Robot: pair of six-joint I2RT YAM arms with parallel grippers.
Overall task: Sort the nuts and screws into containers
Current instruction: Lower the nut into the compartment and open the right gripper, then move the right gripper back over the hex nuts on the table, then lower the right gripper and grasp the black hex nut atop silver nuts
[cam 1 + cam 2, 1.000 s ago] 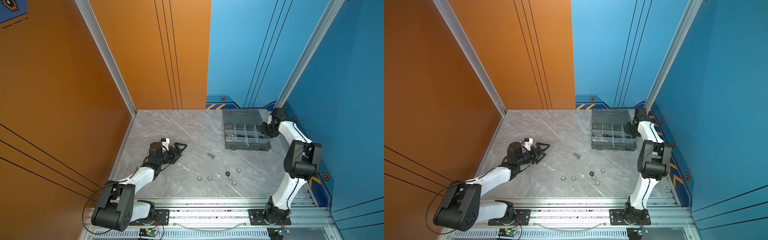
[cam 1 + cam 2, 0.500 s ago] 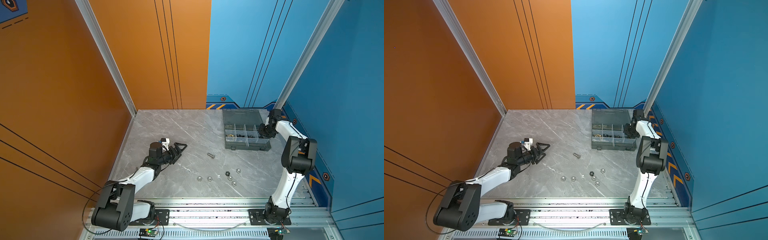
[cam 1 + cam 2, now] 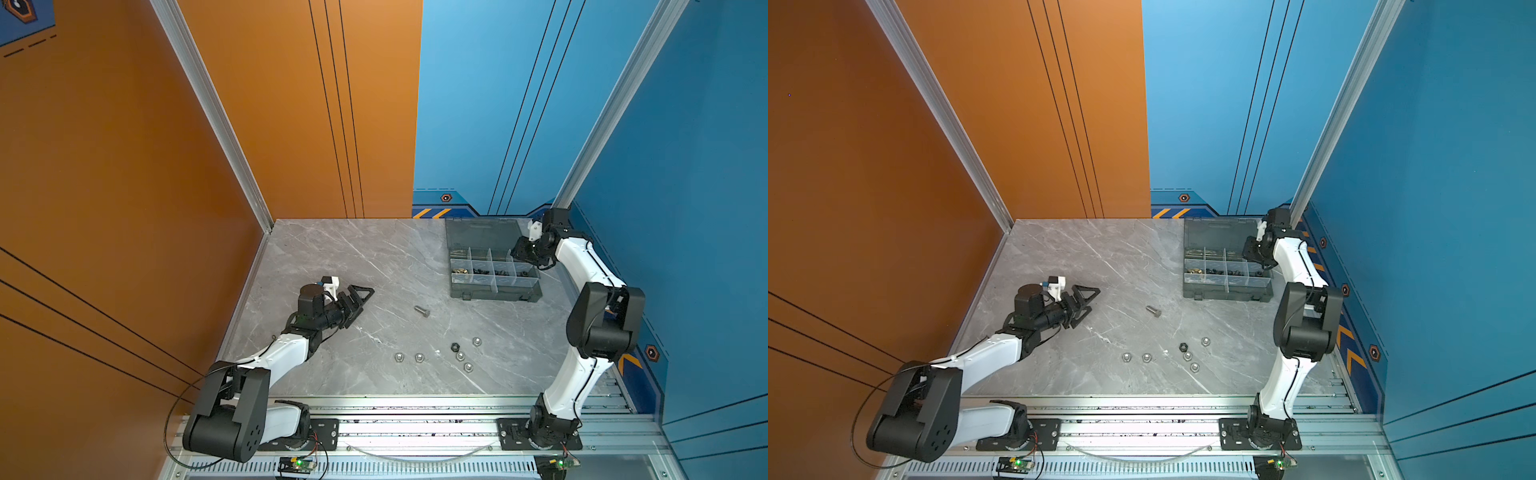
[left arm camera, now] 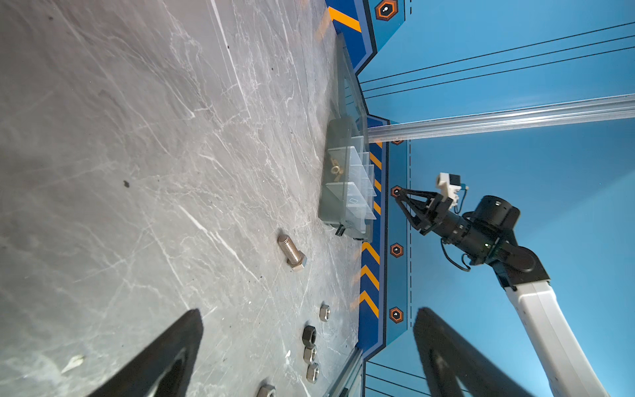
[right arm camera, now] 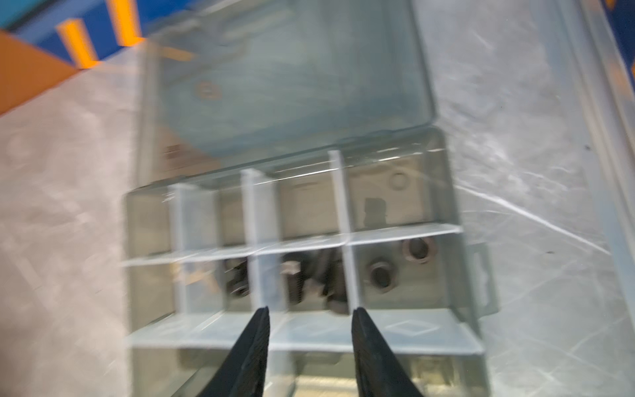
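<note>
At the far right of the marble table (image 3: 332, 257), smoky-grey organiser box (image 3: 494, 294), with hinged lid (image 3: 482, 232) laid open flat behind it. Inside, clear dividers (image 5: 338, 192) cutting the tray into rows of small containers (image 3: 473, 280). Along the middle row, read from the left in a top view: brass nuts (image 3: 460, 271), then small black pieces (image 3: 482, 271), then black screws (image 3: 503, 272), and in the end cell by the right wall black nuts (image 3: 524, 273). In the back row, the left cells look empty. From the right wrist, badly blurred: two black nuts in that end cell, black screws heaped in the cell beside it.

Above the box's right end, right gripper (image 5: 311, 312), jaws parted with nothing between them, framing the cell of black screws in its own view. Low over the left half of the table, well apart from the box, left gripper (image 4: 308, 311), jaws spread wide and empty.

Loose on the table: one silver screw (image 3: 422, 311) near the middle, between left gripper and box; nearer the front edge, five silver nuts (image 3: 419, 357) scattered, with one black nut (image 3: 455, 346) among them, just beside one of the silver ones
</note>
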